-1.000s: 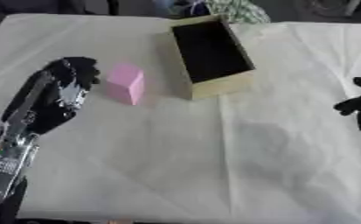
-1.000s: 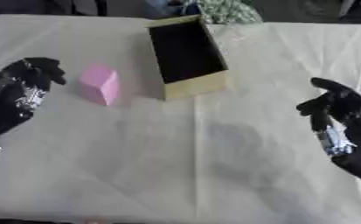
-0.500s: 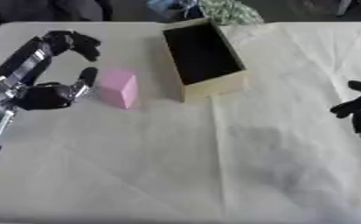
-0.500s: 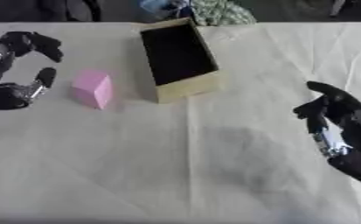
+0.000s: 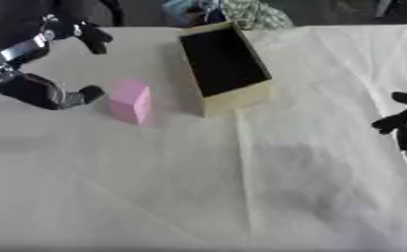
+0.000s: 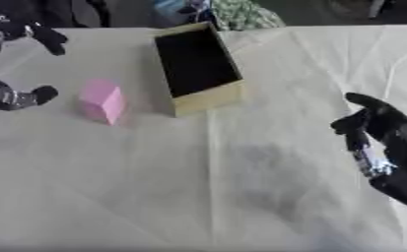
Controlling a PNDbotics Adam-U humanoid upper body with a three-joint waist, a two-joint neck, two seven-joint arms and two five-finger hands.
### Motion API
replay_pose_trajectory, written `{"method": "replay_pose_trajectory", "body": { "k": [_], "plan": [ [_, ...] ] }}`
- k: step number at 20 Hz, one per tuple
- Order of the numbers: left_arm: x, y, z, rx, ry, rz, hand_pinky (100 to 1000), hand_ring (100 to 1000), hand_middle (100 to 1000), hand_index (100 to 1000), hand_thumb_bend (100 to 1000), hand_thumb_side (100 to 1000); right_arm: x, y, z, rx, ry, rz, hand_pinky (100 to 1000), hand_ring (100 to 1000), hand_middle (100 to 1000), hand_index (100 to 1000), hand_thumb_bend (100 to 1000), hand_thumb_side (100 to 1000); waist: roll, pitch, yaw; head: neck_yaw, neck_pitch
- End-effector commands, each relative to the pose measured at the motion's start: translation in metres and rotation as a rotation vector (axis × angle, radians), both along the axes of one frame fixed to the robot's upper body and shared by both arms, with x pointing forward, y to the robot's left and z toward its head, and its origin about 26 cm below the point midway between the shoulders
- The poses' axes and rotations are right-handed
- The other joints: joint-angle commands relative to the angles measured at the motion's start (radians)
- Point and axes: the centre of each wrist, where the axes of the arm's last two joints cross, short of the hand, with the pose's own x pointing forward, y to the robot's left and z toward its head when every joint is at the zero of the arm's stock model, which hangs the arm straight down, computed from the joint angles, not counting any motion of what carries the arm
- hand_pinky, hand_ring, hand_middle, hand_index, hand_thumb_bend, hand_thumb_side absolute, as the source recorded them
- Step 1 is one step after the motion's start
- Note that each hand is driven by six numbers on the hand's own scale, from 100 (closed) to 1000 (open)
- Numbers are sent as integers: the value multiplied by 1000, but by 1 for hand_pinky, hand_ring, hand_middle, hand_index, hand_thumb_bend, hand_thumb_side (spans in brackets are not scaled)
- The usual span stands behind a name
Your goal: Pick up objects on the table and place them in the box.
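Pink block [image 5: 130, 101] stands on the table's [image 5: 198, 197] left part, just beside the left hand [image 5: 34, 91], whose thumb and fingers are spread wide apart, not touching it. Right of the block, toward the far edge, lies the box [image 5: 223, 66], open, dark inside; no writing can be read. Near the right edge the right hand [image 6: 383, 142] rests with fingers relaxed; the right eye view shows more of it.
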Motion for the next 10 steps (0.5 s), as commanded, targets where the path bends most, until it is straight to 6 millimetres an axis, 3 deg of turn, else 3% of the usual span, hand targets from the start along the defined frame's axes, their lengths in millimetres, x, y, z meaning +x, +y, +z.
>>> {"method": "replay_pose_trajectory", "body": {
  "k": [1,10],
  "plan": [
    [0,10,26,111,-15,19,811,713,685,911,498,417,0,-3,6,-30,-14,8,762,694,531,922,100,571,3,-19,-3,6,11],
    [28,3,39,245,22,72,808,716,684,943,603,480,-1,-4,4,-39,-4,12,763,695,531,922,100,571,8,-30,0,8,21]
  ]
}}
